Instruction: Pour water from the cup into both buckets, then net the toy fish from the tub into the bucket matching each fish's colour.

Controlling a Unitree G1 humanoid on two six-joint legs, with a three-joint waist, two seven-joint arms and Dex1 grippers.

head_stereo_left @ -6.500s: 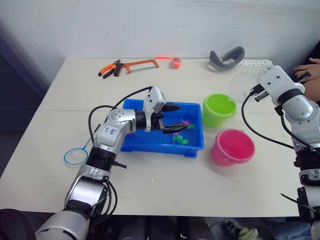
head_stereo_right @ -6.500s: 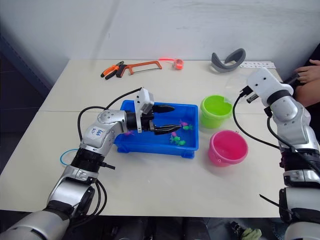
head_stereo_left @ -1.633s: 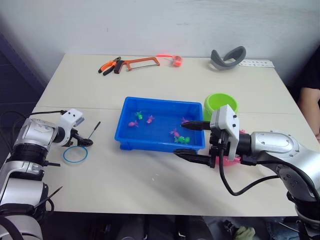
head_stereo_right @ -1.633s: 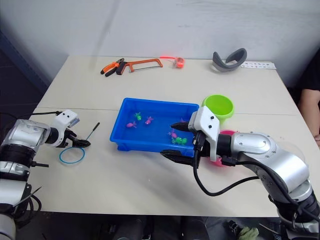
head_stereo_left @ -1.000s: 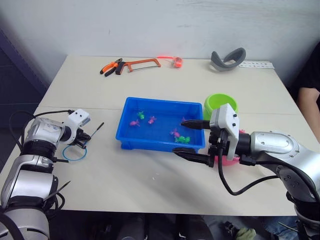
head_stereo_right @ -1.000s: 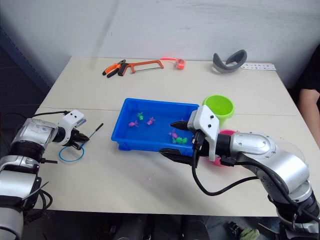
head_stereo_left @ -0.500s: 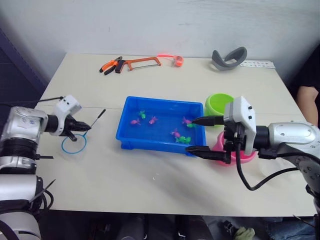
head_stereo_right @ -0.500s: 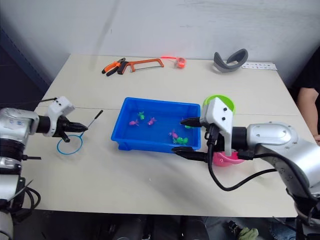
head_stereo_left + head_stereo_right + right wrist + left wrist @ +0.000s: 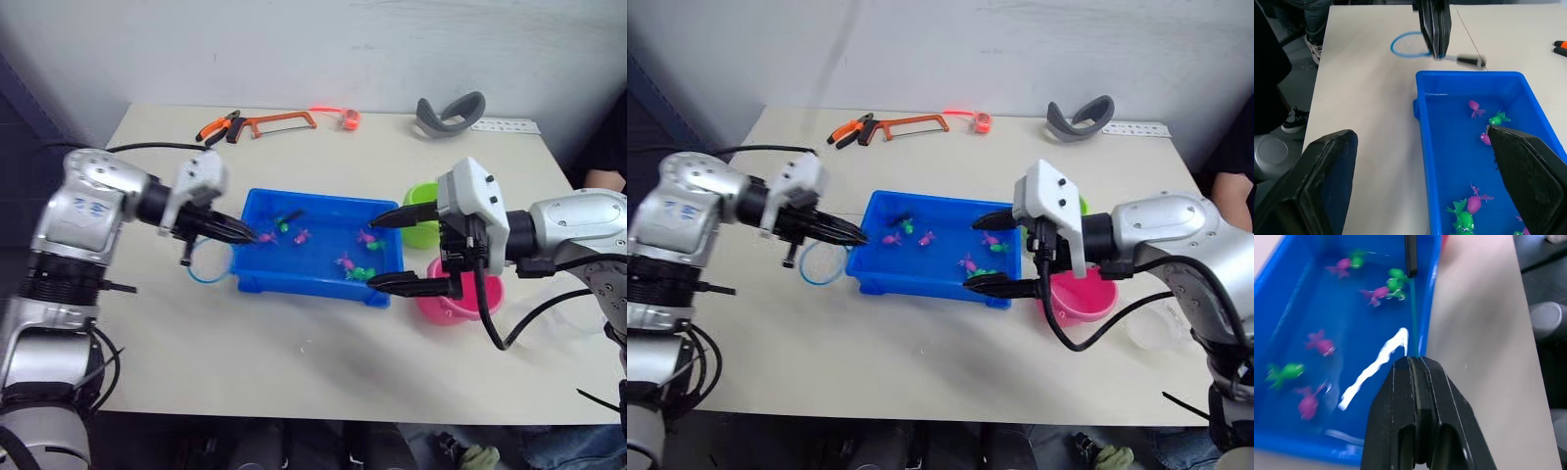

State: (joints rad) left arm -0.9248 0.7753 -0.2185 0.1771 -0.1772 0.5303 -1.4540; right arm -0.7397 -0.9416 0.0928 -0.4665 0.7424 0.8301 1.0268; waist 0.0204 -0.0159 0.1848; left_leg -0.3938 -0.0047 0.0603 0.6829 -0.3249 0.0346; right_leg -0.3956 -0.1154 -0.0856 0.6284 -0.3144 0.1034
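Tub (image 9: 257, 277), blue, shallow, holding water, sits mid-table as I see it from the head camera; toy fish (image 9: 355, 272), pink and green, lie scattered in it, one cluster toward its 4 o'clock corner and others (image 9: 290, 222) nearer 11 o'clock. Net (image 9: 203, 261): I log its light-blue hoop hanging off the tub's 9 o'clock wall, above the table, handle running back up into my left gripper (image 9: 240, 233). Left gripper: fingers pressed together on the net's handle, tips over the tub's 9 o'clock rim. Right gripper (image 9: 392, 252): fingers spread wide, one over the tub's 3 o'clock end, the other over its 4 o'clock corner, nothing between them. Buckets: lime green one (image 9: 423, 227) just beyond the tub's 3 o'clock end, partly behind my right wrist; pink one (image 9: 460, 304) at 4 o'clock of the tub, near the green. Cup (image 9: 1154, 331), clear, stands at 3 o'clock of the pink bucket. Far edge, at 12 o'clock: orange pliers (image 9: 217, 128), orange-framed hacksaw (image 9: 279, 122), grey curved band (image 9: 448, 112).
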